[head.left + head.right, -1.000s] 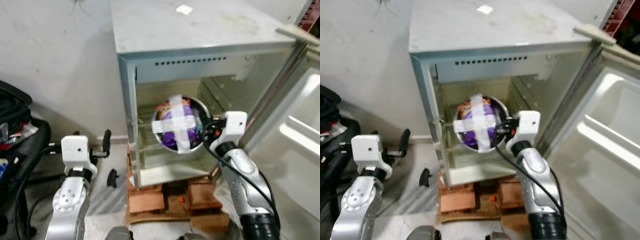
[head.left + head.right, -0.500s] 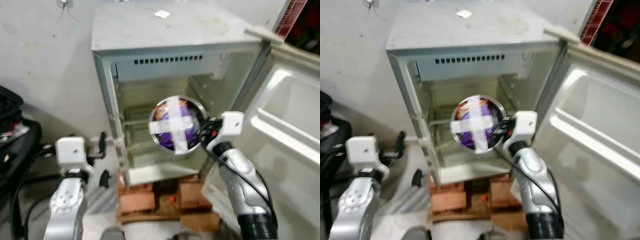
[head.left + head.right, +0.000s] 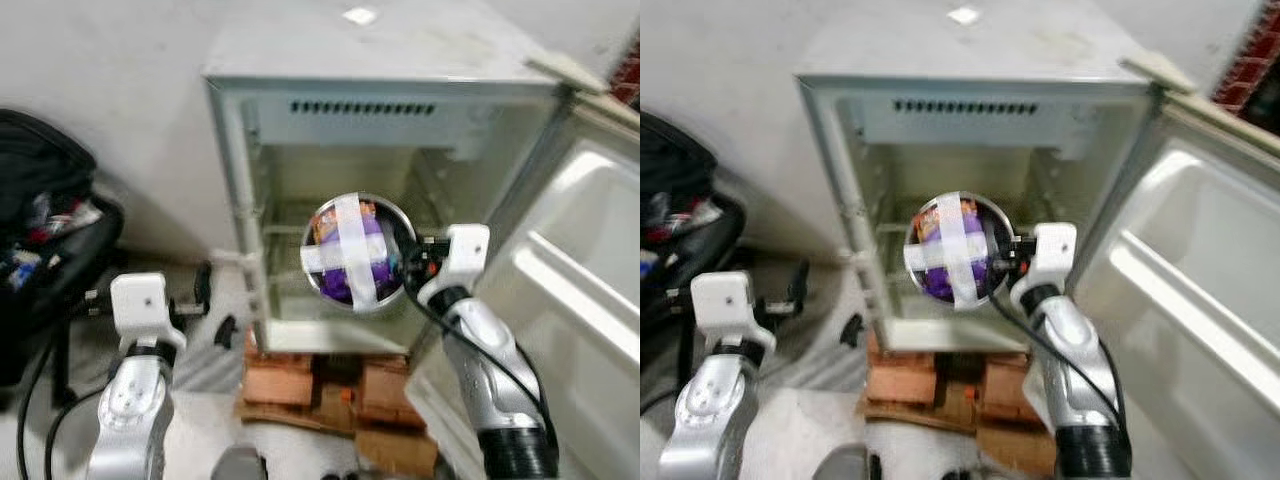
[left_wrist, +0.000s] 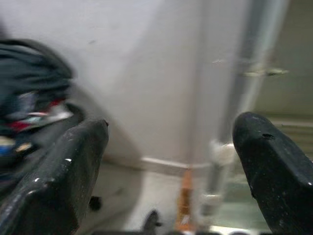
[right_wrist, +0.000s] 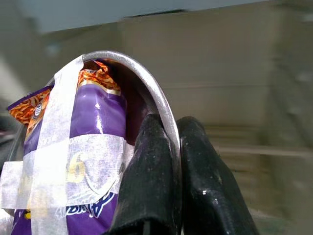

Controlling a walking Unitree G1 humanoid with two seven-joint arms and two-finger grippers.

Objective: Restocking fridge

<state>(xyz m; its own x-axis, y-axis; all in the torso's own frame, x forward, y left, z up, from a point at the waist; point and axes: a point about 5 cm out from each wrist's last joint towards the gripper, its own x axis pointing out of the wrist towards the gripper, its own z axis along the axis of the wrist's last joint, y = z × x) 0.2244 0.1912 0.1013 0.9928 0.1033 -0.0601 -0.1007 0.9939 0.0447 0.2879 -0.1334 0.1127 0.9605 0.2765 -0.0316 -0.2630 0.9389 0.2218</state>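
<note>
My right gripper has its two black fingers pressed together on the thin metal rim of a steel bowl, one finger inside the rim and one outside. The bowl is tipped on edge so its open face looks back at my head camera, and it hangs in the air in front of the open fridge, level with the middle of the compartment and not resting on any shelf. Inside the bowl sits a purple snack packet with orange print at its upper edge, strapped in by two strips of white tape that cross over it. My right arm reaches up from the lower right to hold it there.

My left gripper has its fingers spread wide apart with nothing between them. It hovers low, to the left of the fridge, pointing towards the wall and the fridge's front edge.

The fridge is a small grey one, standing on a stack of bricks on the floor. Its door is swung open to the right, showing white moulded shelves on the inside. A small white scrap lies on the fridge top. At the far left, a black chair piled with mixed items stands by the wall.
</note>
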